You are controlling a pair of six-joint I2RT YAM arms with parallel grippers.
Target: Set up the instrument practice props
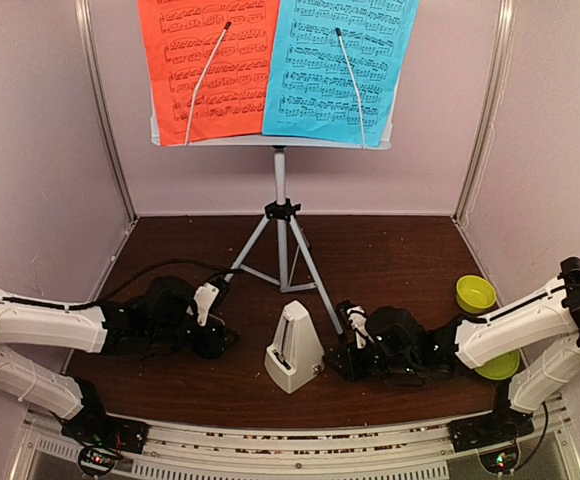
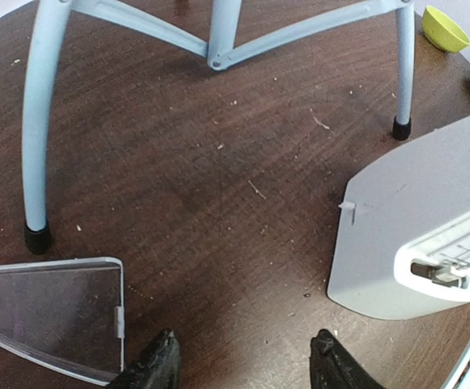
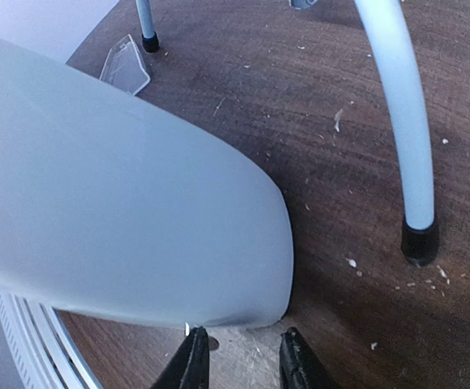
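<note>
from above, the pale-grey pyramid metronome (image 1: 295, 347) is seen on the dark wood-grain table (image 1: 390, 250), before the silver tripod (image 1: 281, 240).

at the left wrist, the fingers of the left gripper (image 2: 247, 361) are spread and empty. the smooth metronome lies ahead to their right, a clear panel (image 2: 53, 312) to their left.

at the right wrist, the fingers of the right gripper (image 3: 241, 356) are narrowly parted, pinching nothing, with the metronome's rounded edge just ahead.

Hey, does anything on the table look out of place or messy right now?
A clear plastic panel lies flat on the table beside a tripod foot, apart from the metronome; it may be a detached cover. Pale crumbs are scattered across the wood. Nothing else stands out.
</note>
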